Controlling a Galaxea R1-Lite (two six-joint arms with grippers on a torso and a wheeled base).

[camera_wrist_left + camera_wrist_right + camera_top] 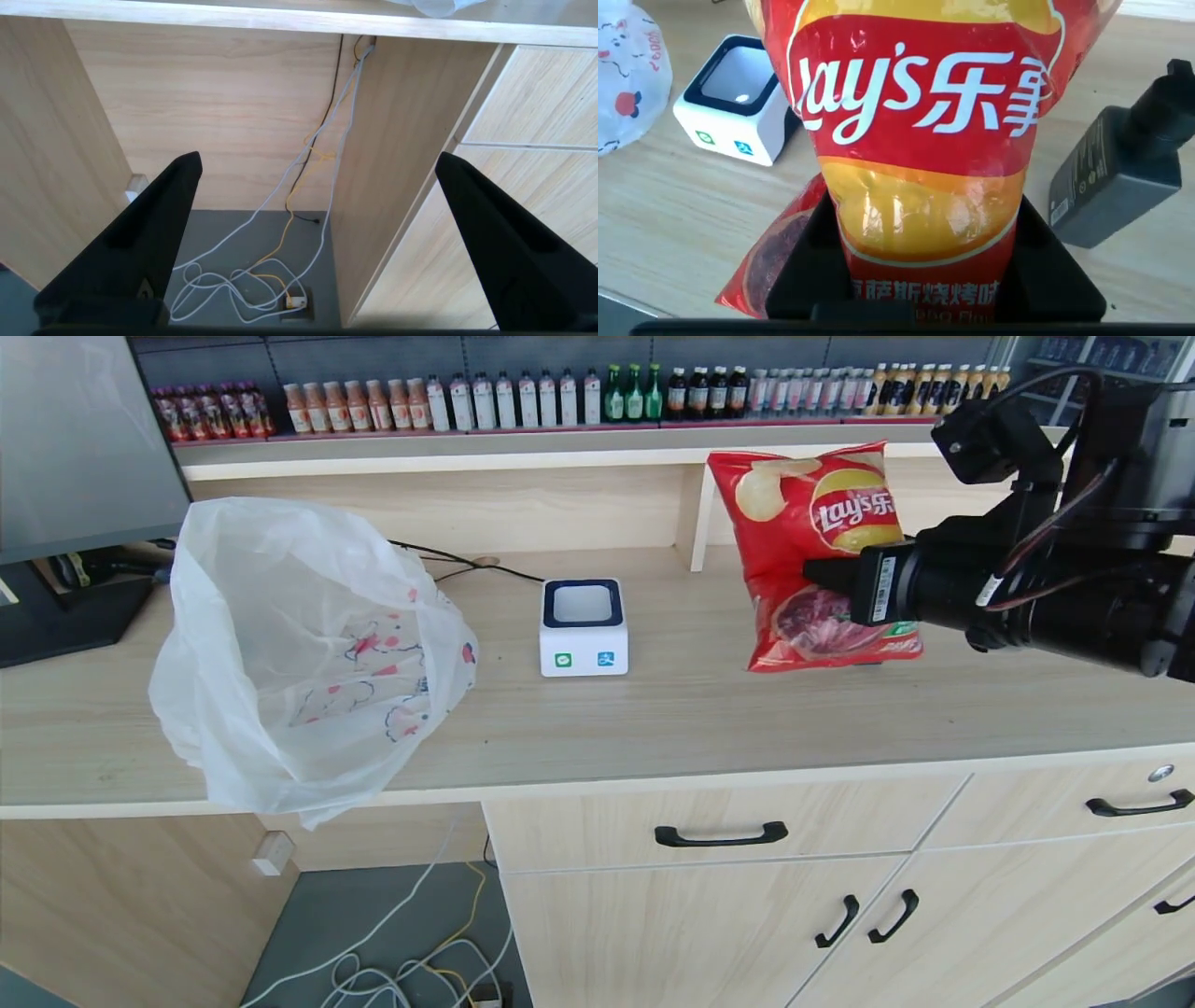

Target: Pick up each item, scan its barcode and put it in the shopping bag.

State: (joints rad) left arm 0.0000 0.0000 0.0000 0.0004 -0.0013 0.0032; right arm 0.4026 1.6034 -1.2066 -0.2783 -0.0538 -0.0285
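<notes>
Chips bag (803, 513) stands upright on my right, pinched at mid-height between the fingers of my right gripper (826, 574), over the counter (709, 709) and well apart from the scanner (583, 627) and shopping bag (299, 644), while my left gripper (318, 243) is spread wide just above counter level.

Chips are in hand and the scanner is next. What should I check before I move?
1. Right claw shut on chips bag: ok.
2. Scanner window uncovered: ok.
3. Barcode turned toward the scanner: cannot tell, none is visible.
4. Counter between chips and scanner free: ok.
5. Shopping bag mouth open: ok.
6. Left claw open, just above counter level, out of the way: ok.
</notes>
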